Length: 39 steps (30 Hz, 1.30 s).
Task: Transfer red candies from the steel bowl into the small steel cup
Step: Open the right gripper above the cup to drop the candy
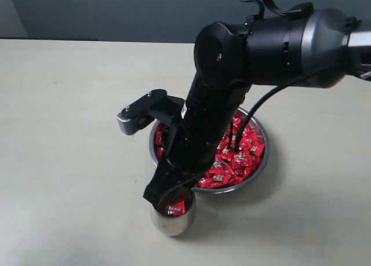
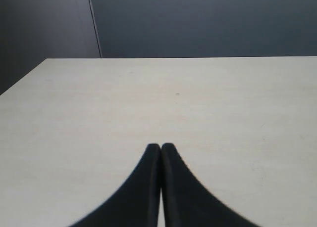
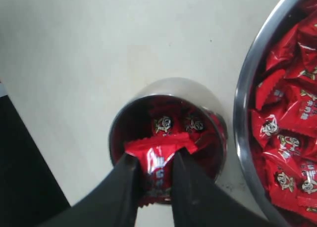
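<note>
The steel bowl holds many red candies. Just in front of it stands the small steel cup with a few red candies inside. My right gripper hangs right over the cup's mouth, shut on one red candy held between its two black fingers. My left gripper is shut with nothing in it, over bare table; it does not appear in the exterior view.
The pale table stretches wide to the left and behind. The right arm crosses above the bowl and hides part of it. A dark wall runs along the table's far edge.
</note>
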Each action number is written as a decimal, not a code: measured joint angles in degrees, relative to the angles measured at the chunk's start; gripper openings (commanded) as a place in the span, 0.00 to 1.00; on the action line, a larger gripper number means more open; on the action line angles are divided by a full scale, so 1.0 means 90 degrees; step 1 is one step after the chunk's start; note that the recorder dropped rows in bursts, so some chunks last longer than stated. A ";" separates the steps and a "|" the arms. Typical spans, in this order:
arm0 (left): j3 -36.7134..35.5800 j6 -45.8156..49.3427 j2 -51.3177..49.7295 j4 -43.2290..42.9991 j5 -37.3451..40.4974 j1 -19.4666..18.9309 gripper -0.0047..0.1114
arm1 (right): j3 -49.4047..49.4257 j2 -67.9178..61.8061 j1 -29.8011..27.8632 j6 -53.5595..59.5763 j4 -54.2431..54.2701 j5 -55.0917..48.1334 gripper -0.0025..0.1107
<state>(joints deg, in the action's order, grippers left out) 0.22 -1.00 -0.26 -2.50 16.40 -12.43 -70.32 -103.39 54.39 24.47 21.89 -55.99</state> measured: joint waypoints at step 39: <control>0.0000 0.0000 0.0000 0.0000 0.0000 0.0000 0.04 | 0.0000 0.0000 0.0000 -0.0120 -0.0315 0.0010 0.49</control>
<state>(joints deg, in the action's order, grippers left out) 0.22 -1.00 -0.26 -2.50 16.40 -12.43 -70.32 -103.39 54.39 23.39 19.05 -55.90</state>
